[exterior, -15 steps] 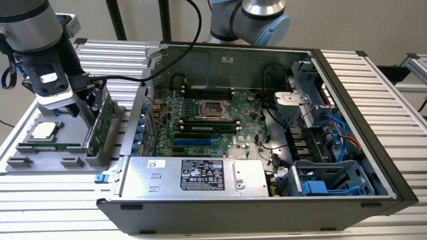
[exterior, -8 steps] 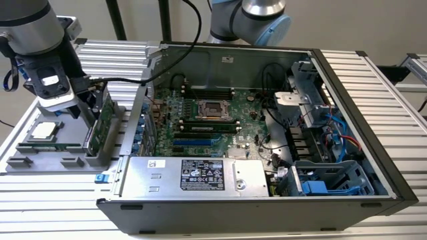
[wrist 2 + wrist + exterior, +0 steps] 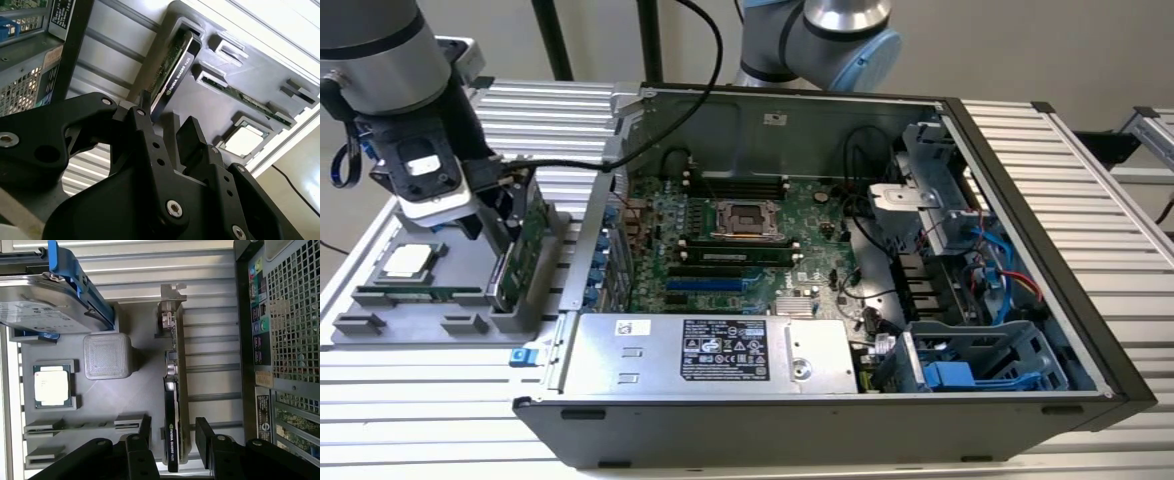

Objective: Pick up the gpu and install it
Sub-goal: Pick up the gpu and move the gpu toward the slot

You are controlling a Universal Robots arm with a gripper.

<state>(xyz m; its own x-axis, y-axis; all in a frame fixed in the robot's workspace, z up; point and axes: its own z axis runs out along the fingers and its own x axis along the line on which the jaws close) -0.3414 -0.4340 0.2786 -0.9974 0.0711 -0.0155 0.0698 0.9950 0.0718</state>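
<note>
The gripper [image 3: 174,432] hangs low over the grey tray [image 3: 140,390] beside the open case [image 3: 854,250]. Its jaws are wide, one finger on each side of the gpu [image 3: 172,390], with gaps showing. The gpu stands on edge in its tray slot, near the cpu [image 3: 51,386] and hard drive [image 3: 45,305].

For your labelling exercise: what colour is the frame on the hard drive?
The frame is blue, clearest in the first wrist view.
</note>
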